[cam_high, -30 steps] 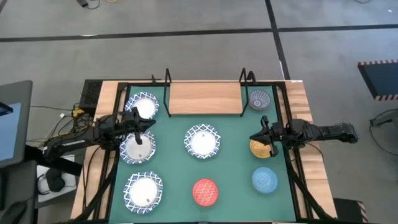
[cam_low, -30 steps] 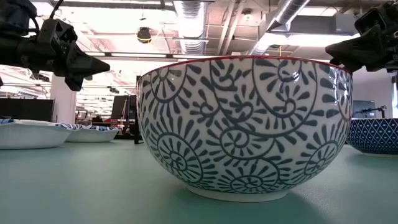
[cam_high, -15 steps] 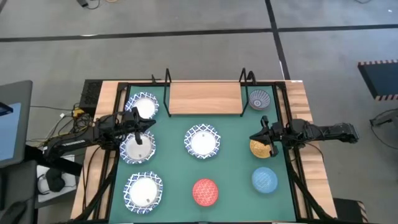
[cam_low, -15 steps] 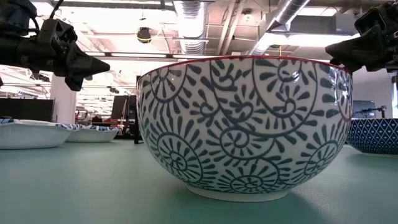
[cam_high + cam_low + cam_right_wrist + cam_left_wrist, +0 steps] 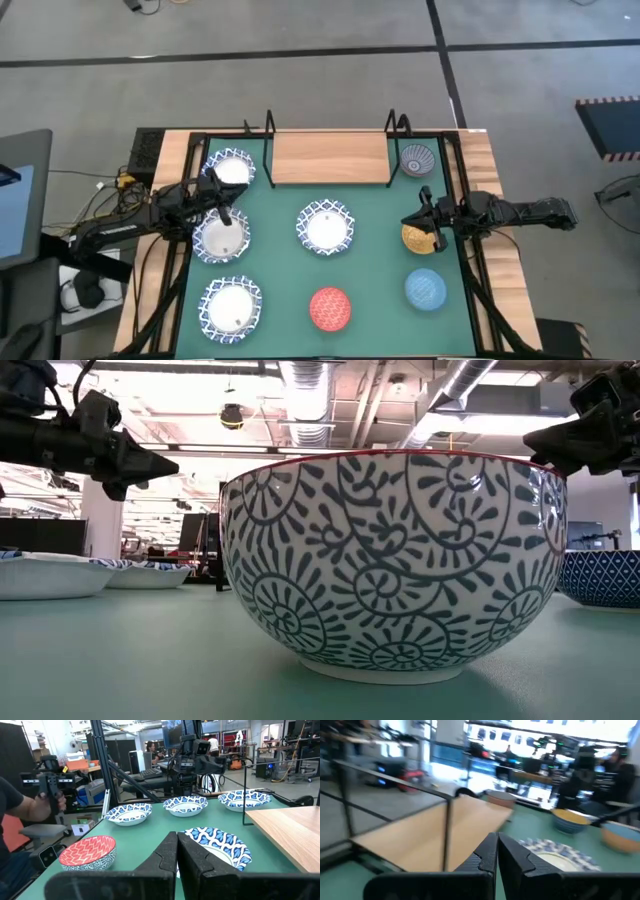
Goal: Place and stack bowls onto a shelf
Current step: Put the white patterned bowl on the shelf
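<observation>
Overhead, table-level, perhaps two wrist views

Green mat [image 5: 370, 270] carries eight bowls [image 5: 327, 227] and the shelf [image 5: 330, 158].

Shelf [image 5: 329, 157] board bare; upright posts [image 5: 270, 124] flank back corners.

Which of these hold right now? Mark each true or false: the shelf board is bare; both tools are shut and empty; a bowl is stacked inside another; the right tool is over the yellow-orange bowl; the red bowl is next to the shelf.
1. The shelf board is bare: true.
2. The left tool and right tool are shut and empty: true.
3. A bowl is stacked inside another: false; all eight sit singly on the green mat.
4. The right tool is over the yellow-orange bowl: true.
5. The red bowl is next to the shelf: false; it is at the opposite edge of the mat.
</observation>
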